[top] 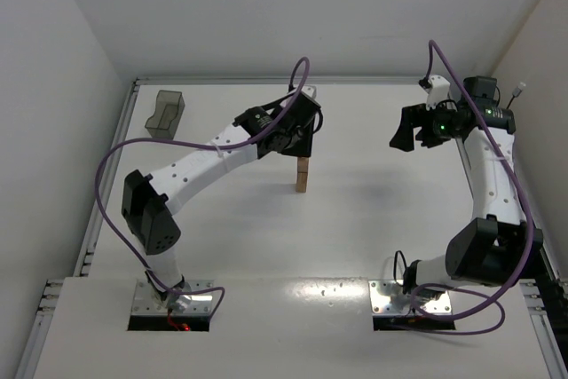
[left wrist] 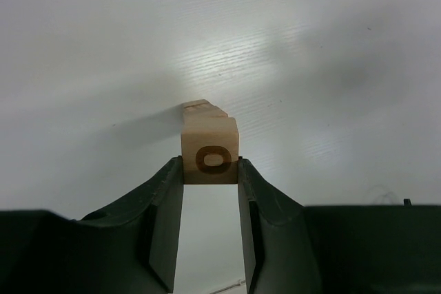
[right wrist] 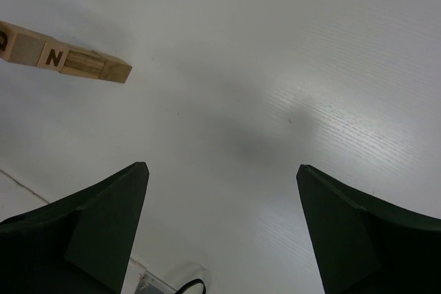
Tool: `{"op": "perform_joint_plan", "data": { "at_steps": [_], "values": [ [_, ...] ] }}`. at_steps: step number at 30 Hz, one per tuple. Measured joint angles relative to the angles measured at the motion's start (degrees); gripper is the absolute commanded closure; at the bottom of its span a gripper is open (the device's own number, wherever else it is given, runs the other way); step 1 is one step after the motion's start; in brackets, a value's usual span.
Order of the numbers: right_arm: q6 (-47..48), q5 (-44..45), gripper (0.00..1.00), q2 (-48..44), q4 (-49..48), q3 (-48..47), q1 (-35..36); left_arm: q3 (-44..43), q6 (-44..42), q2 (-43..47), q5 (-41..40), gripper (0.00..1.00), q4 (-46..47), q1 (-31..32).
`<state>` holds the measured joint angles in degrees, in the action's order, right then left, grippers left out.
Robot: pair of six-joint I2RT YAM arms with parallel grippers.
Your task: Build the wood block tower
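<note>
The tower (top: 303,177) is a narrow column of tan wood blocks standing mid-table. My left gripper (top: 302,157) reaches down onto its top. In the left wrist view its jaws (left wrist: 211,164) press both sides of the top wood block (left wrist: 211,156), whose dark ring mark faces the camera, and lower blocks (left wrist: 201,109) show beyond it. My right gripper (top: 406,135) hangs apart at the right, open and empty (right wrist: 222,170). Its camera catches the tower (right wrist: 69,61) at the upper left, one block marked N.
A translucent dark-grey bin (top: 165,114) stands at the table's far left corner. A purple cable (top: 115,175) loops off each arm. The table's raised edges (top: 106,175) run along the left and back.
</note>
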<state>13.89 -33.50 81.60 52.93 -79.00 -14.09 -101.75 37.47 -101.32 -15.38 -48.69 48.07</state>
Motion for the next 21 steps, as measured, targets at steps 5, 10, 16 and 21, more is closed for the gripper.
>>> {"op": "perform_joint_plan", "data": {
  "at_steps": [5,10,16,21],
  "values": [
    [0.02,0.0,0.14,0.0,0.0,0.0,0.0,0.0,-0.17,0.0,0.66,1.0,0.02,0.55],
    [0.02,0.0,0.14,0.35,0.0,0.0,0.0,0.0,-0.72,-0.11,1.27,1.0,0.04,1.07],
    [0.02,0.0,0.14,0.61,0.0,0.0,0.0,0.0,-0.96,-0.15,1.44,1.0,0.09,1.18],
    [0.02,-0.02,0.14,0.63,0.0,0.0,0.0,0.0,-0.96,-0.15,1.05,1.0,0.11,1.18]
  ]
}}
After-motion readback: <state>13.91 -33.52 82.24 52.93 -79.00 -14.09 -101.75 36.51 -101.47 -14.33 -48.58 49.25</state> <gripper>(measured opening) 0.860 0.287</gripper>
